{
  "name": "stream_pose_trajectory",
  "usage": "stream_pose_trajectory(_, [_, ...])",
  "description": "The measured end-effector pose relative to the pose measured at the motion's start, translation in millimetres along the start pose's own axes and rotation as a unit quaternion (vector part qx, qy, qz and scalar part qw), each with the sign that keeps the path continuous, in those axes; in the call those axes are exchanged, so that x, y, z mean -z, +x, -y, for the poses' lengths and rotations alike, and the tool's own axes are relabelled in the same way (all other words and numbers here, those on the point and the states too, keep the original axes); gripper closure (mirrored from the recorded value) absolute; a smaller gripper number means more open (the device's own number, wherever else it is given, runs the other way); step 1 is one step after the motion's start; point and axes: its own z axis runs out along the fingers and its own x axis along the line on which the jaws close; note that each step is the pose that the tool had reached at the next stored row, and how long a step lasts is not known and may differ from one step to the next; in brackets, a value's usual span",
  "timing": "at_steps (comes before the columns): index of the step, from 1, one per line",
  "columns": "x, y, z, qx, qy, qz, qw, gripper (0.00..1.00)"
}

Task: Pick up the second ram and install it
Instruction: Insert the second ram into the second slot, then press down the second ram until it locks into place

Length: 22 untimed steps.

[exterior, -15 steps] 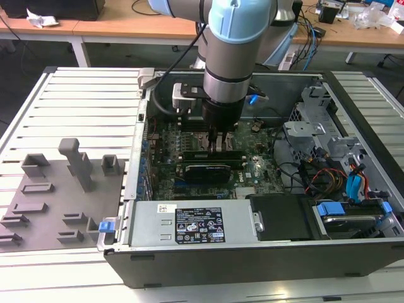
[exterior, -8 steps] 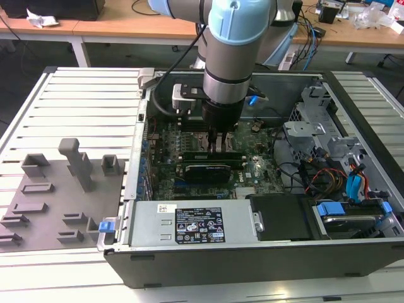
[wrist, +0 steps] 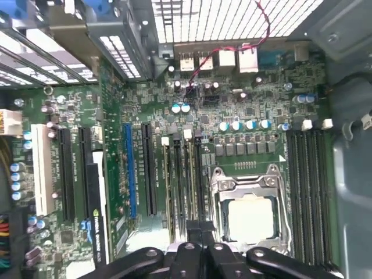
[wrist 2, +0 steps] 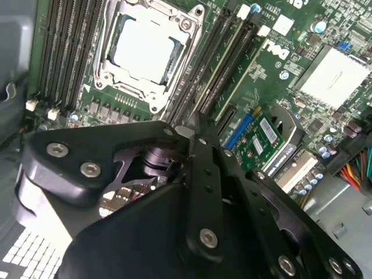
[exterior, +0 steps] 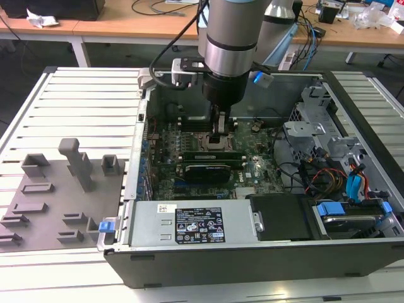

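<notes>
Slatted white counter (exterior: 76,101) holds the open computer case (exterior: 252,252). My hand (exterior: 218,136) is low inside it, over the big green board (wrist: 244,99), fingers (wrist: 200,232) closed on the second ram (wrist: 199,174), standing in its slot beside the square chip socket (wrist: 250,215).

The table (exterior: 69,95) was a white slatted surface. Two items rested directly on it. An open computer case (exterior: 252,252) stood toward the exterior view's right, and a grey tray (exterior: 57,202) with raised blocks lay toward the exterior view's left, just beside the case. Wooden desks (exterior: 126,25) stood behind.
</notes>
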Motion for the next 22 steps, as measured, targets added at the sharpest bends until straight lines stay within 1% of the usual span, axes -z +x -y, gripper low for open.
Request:
stream_pose_trajectory(7, [0.1,0.0,-0.1,0.0,0.0,-0.0002,1.0,0.89])
stream_pose_trajectory(8, [-0.4,-0.3,3.2,0.0,-0.0001,-0.0003,1.0,0.89])
stream_pose_trajectory(9, [-1.8,-0.8,11.5,0.0,-0.0016,-0.0007,1.0,0.89])
stream_pose_trajectory(10, [-5.1,-1.6,21.7,0.0,-0.0038,-0.0007,1.0,0.89])
stream_pose_trajectory(12, [-8.9,-2.2,31.4,0.0,-0.0041,-0.0008,1.0,0.89])
stream_pose_trajectory(13, [-12.0,-2.7,38.8,0.0,-0.0044,-0.0008,1.0,0.89])
stream_pose_trajectory(15, [-18.1,-3.4,50.5,0.0,-0.0047,-0.0008,1.0,0.89])
stream_pose_trajectory(16, [-21.6,-3.6,52.5,0.0,-0.0048,-0.0009,1.0,0.89])
stream_pose_trajectory(19, [-36.0,-3.4,53.9,0.001,-0.0048,-0.001,1.0,0.89])
stream_pose_trajectory(21, [-40.3,-3.2,54.0,0.001,-0.0049,-0.0013,1.0,0.89])
stream_pose_trajectory(22, [-40.0,-3.2,54.0,0.001,-0.0048,-0.0007,1.0,0.89])
